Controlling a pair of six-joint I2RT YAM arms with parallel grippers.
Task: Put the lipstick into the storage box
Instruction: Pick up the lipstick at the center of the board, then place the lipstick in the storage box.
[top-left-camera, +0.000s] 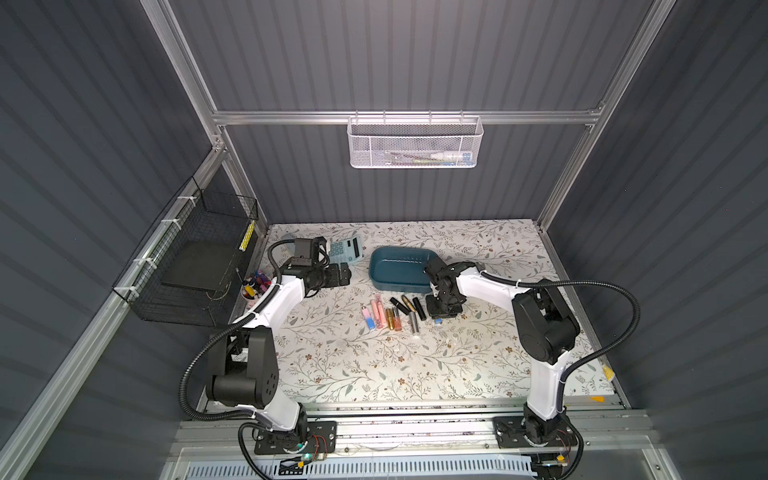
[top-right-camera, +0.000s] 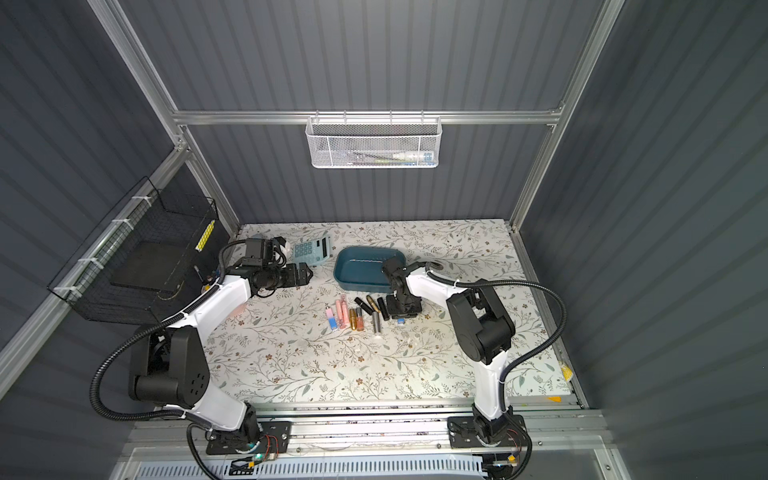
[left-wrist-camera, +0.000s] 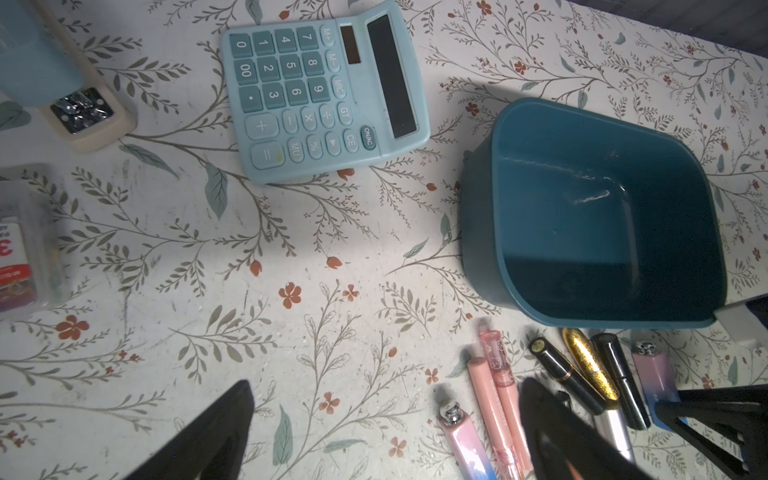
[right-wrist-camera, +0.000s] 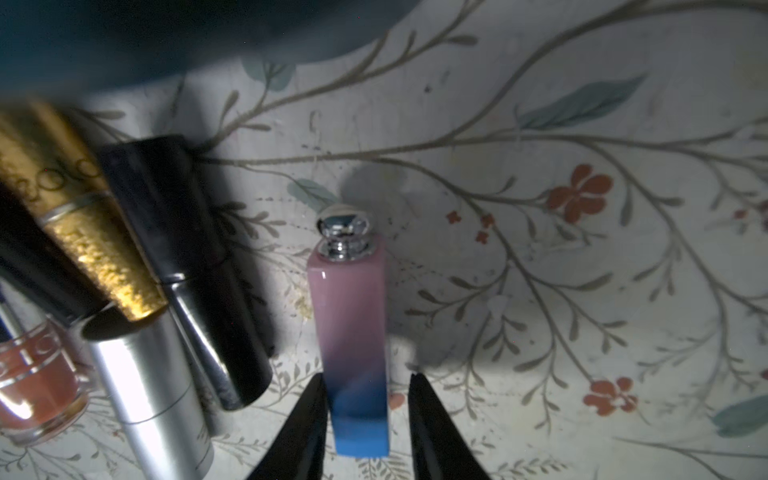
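A pink-to-blue lipstick with a silver cap lies flat on the floral table at the right end of a row of several lipsticks. My right gripper points down over it and is narrowly open. Its jaws stand either side of the blue end: one touches it, the other leaves a small gap. In both top views only that blue end shows below the gripper. The dark teal storage box sits empty just behind the row. My left gripper hovers wide open, holding nothing, left of the box.
A light blue calculator lies left of the box, with a stapler and a clear clip box beyond it. A cup of pens stands by the left wall. A black wire basket and a white mesh basket hang on the walls.
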